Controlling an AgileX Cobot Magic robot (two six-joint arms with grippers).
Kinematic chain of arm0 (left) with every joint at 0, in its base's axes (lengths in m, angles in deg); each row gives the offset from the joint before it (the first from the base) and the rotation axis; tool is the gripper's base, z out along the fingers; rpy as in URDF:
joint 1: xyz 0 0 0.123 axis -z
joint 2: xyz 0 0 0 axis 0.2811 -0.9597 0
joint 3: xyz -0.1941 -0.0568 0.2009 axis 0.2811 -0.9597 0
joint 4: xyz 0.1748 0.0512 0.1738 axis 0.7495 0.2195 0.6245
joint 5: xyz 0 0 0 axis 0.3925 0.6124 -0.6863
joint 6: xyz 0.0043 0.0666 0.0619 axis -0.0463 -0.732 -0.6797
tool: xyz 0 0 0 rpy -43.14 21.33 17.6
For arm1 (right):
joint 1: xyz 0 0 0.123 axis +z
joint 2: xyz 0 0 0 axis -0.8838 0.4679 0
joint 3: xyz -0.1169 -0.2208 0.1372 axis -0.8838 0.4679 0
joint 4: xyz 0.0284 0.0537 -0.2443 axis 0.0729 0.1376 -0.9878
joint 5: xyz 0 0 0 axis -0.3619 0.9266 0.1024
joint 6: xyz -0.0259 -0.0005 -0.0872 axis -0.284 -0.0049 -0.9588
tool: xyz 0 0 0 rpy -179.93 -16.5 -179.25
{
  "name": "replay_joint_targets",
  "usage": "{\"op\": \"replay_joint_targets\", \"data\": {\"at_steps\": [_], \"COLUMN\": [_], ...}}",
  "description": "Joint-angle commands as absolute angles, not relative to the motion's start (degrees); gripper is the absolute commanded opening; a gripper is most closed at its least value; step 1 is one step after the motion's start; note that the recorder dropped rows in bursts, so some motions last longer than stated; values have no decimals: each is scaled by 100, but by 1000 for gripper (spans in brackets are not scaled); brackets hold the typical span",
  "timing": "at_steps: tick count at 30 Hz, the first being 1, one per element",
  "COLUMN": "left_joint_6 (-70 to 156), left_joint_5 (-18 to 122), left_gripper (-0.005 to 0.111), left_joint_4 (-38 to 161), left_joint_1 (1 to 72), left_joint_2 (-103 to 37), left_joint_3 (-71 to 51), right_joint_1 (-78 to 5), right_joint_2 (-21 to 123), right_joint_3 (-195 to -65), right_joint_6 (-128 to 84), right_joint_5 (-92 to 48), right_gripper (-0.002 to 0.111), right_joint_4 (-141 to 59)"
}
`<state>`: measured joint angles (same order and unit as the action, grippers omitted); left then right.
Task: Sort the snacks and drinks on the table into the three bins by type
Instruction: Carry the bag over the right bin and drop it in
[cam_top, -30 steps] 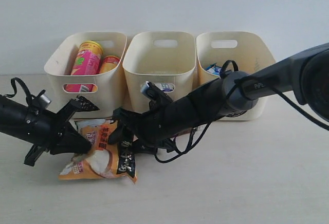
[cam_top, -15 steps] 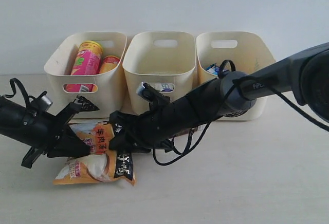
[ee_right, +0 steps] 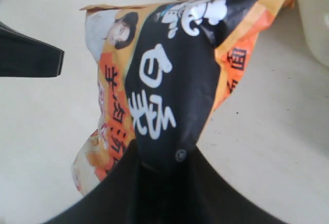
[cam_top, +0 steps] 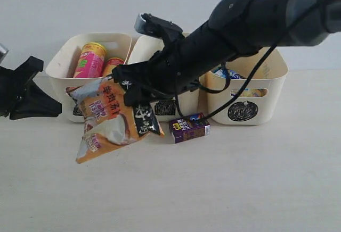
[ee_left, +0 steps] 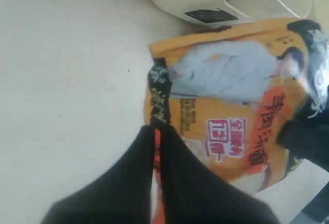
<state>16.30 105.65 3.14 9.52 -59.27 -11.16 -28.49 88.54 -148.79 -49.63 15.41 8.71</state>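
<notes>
You saw white Chinese characters on the black panel [ee_right: 169, 64] of the orange-and-white packet [ee_right: 154, 100], and a scribbled circle [cam_top: 242, 110] on the three-o'clock bin [cam_top: 268, 91].

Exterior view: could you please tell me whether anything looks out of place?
The purple carton lies on its side on the table in front of the middle bin, not inside one. The packet hangs askew from the right gripper.

exterior: front-on, facing bins [cam_top: 266, 91] | both wrists: close, looking down | shared: orange-and-white packet [cam_top: 109, 123]
</notes>
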Motion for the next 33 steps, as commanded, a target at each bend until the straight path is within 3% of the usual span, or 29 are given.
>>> {"op": "replay_joint_targets", "data": {"at_steps": [1, 5, 11, 17, 23, 33], "left_joint_6": [1540, 1353, 1266, 1222, 1132, 960], "left_joint_5": [10205, 9644, 8846, 8287, 7351, 7257], "left_gripper": [4, 4, 4, 4, 4, 4], "left_joint_4": [394, 394, 394, 383, -188, 146], "left_joint_1": [940, 940, 951, 951, 951, 951], "left_joint_2": [-5299, -4340, -1839, -925, -92, 931], "left_joint_3": [-1517, -2148, -3168, -3729, -3729, -3729], "right_joint_1": [-2850, -3221, -4965, -6173, -6373, -6373], "right_joint_2": [8275, 7748, 7226, 7226, 7692, 8492], "right_joint_3": [-14901, -14901, -14901, -14901, -14901, -14912], "right_joint_6": [-4492, -4332, -4149, -3945, -3926, -3938], "right_joint_5": [1671, 1804, 1962, 1378, 673, -199], "right_gripper": [0, 0, 0, 0, 0, 0], "right_joint_4": [144, -20, 30, 58, 58, 58]}}
